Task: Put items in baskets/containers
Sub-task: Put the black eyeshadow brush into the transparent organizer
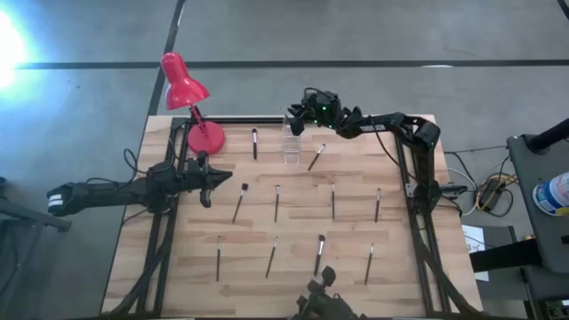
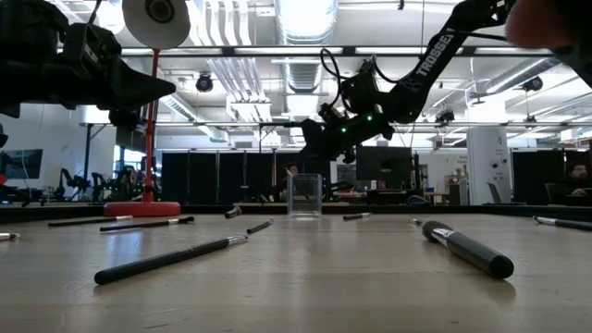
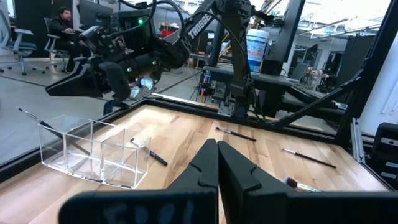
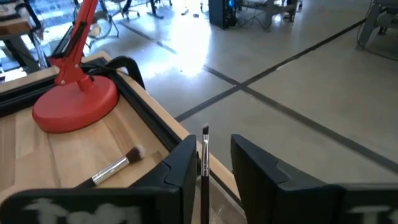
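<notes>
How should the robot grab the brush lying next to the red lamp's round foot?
Take the brush by the middle of its thin handle, coming straight down from above, with a finger on either side. It lies flat on the table, apart from the lamp base, with bare wood on both sides.

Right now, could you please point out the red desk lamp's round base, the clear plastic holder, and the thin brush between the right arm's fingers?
red desk lamp's round base [image 1: 206, 137]: high view, centre of the disc.
clear plastic holder [image 2: 304, 196]: low view, front wall.
thin brush [image 4: 204, 163]: right wrist view, mid-shaft.
</notes>
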Robot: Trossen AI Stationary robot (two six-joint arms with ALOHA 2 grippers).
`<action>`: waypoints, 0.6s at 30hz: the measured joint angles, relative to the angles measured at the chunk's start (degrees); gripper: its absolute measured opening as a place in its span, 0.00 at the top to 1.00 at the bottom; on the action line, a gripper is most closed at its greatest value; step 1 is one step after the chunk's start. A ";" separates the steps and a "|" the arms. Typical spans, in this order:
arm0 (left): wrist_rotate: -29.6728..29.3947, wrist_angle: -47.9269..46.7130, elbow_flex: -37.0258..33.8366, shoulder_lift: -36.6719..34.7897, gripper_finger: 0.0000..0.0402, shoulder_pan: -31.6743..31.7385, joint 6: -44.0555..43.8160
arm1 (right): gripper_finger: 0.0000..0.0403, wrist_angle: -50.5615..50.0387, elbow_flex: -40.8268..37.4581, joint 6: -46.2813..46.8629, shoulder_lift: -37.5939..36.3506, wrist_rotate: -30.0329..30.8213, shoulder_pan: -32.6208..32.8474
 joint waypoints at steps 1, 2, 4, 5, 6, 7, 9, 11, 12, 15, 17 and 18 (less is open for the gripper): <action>0.00 -0.01 0.00 0.00 1.00 -0.01 0.00 | 0.79 -1.21 0.07 -0.35 -0.53 0.00 0.04; 0.00 0.00 0.00 -0.01 1.00 -0.01 0.02 | 0.81 -2.34 0.07 -0.78 -1.14 -0.02 0.10; 0.00 -0.02 0.00 0.00 1.00 0.00 0.42 | 0.86 -4.29 -0.34 -1.83 -2.84 -0.02 0.32; 0.00 -0.02 0.00 0.01 1.00 0.00 0.58 | 0.89 -4.97 -0.77 -2.27 -3.81 -0.14 0.49; 0.00 -0.02 0.00 0.09 1.00 -0.02 0.65 | 0.92 -5.36 -1.40 -2.57 -4.93 -0.34 0.69; 0.00 -0.02 0.00 0.23 1.00 0.00 0.70 | 0.95 -5.49 -2.42 -3.21 -6.15 -0.39 1.06; 0.00 -0.02 0.00 0.62 1.00 -0.01 0.73 | 0.97 -4.79 -5.04 -4.40 -8.57 -0.39 2.03; 0.00 -0.02 0.00 1.10 1.00 -0.01 0.81 | 0.98 -4.17 -8.41 -5.07 -11.11 -0.43 3.16; 0.00 -0.03 0.00 1.22 1.00 -0.02 0.80 | 0.98 -3.17 -10.35 -5.22 -12.29 -0.44 3.82; 0.00 -0.02 0.00 1.74 1.00 -0.02 0.35 | 0.98 0.37 -16.97 -5.84 -16.19 0.01 6.16; 0.00 -0.02 0.00 1.98 1.00 -0.02 0.31 | 0.98 3.93 -21.33 -5.98 -18.90 1.56 8.15; -0.02 -0.01 0.00 2.21 1.00 -0.02 0.29 | 0.98 5.17 -23.45 -6.00 -20.33 2.45 9.13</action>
